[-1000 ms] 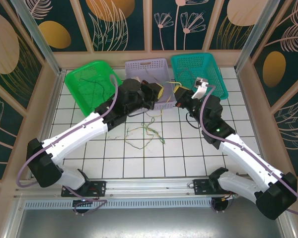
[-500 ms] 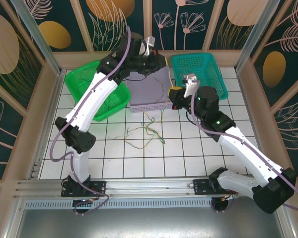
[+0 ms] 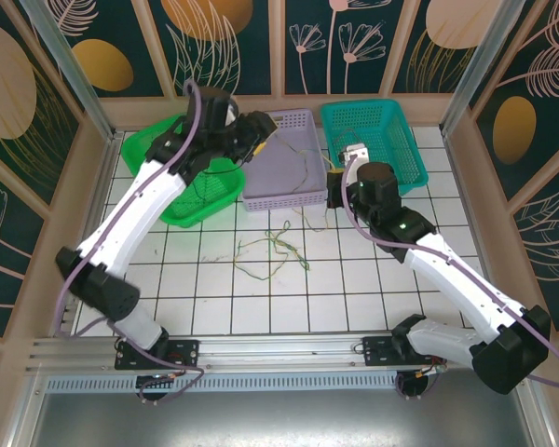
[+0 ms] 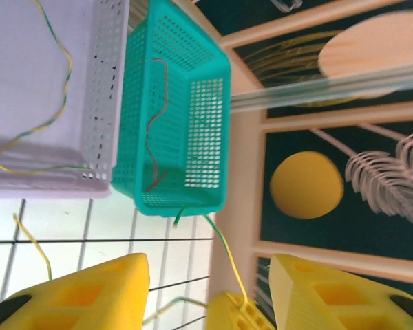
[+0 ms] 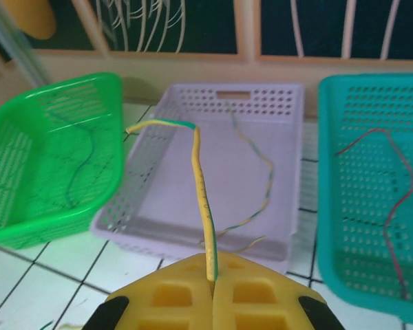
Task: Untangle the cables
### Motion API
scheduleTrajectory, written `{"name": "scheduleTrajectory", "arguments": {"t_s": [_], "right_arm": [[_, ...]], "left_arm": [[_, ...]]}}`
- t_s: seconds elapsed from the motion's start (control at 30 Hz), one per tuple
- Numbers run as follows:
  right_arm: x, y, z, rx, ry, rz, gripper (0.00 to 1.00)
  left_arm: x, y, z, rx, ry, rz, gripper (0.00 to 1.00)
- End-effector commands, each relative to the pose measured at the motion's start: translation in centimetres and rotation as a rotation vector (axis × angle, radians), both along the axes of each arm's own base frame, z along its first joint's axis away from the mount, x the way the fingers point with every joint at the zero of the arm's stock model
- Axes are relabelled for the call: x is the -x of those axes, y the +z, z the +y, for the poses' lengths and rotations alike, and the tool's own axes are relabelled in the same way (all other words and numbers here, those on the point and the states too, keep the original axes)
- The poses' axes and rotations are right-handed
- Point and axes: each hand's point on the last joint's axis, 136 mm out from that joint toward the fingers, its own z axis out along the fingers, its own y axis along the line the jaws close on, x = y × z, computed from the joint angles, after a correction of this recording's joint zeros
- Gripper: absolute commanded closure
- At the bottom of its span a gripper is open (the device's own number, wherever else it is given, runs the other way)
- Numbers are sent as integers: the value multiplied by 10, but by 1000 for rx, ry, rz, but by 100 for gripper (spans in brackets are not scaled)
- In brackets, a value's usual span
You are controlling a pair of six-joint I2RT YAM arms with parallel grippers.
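The lilac basket (image 3: 289,172) sits at the far edge of the white-tiled worktop (image 3: 205,298), with a green basket (image 3: 149,154) touching its left side and a teal basket (image 3: 373,121) just to its right.

The right pincer (image 3: 333,182) hangs just off the lilac basket's front right corner. In the right wrist view its yellow fingers are pressed together (image 5: 212,278), clamped on a yellow-green cable (image 5: 202,192). That cable rises straight from the fingertips, and its free end bends over toward the lilac basket's (image 5: 289,206) left wall.

The left pincer (image 3: 258,135) is raised over the lilac basket's far left corner. In the left wrist view its fingers stand apart (image 4: 210,295). A thin yellow-green strand (image 4: 224,258) runs up from the right pincer's fingertips, seen beyond the gap, toward the teal basket (image 4: 193,103) beside the lilac one (image 4: 27,69).

The other cables are spread around the lilac basket:
- Inside it lies a second yellow-green wire (image 5: 261,179), curving from the far wall to the front wall.
- In the teal basket (image 5: 358,227) to its right lies a red wire (image 5: 392,206).
- In the green basket (image 5: 27,172) to its left lies a dark wire (image 5: 79,165).
- On the worktop just in front of it lies a loose bunch (image 3: 275,247) of yellow and green strands, crossing one another.
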Motion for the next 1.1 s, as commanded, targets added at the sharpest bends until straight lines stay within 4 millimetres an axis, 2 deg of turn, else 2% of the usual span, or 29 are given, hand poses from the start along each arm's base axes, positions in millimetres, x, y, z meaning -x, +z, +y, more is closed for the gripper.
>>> {"name": "scheduleTrajectory", "arguments": {"t_s": [0.0,0.1,0.2,0.27,0.43,0.63,0.77,0.9,0.97,1.03,1.07], "right_arm": [[-4,25,-13,96,-84,-170,100],[-3,30,-6,192,-73,-245,100],[-1,35,-1,277,-80,-295,100],[3,42,5,313,-75,-339,100],[17,49,22,358,-34,-391,100],[34,48,40,385,17,-419,100],[39,50,44,390,21,-425,100],[44,48,48,387,45,-415,100],[46,46,50,378,61,-403,100],[51,41,55,358,113,-364,100],[53,38,59,337,152,-336,100]], "left_arm": [[7,47,-3,275,88,-17,49],[17,50,-24,378,77,24,45],[23,56,-50,394,42,42,43],[23,44,-63,353,21,75,44],[18,15,-68,297,36,118,45],[7,-1,-81,256,11,125,46],[1,-13,-71,179,49,106,48],[-7,-16,-65,140,67,87,62],[-8,-13,-63,120,65,71,77],[-10,0,-58,89,68,17,100],[-16,-2,-57,60,70,-2,100]]}}
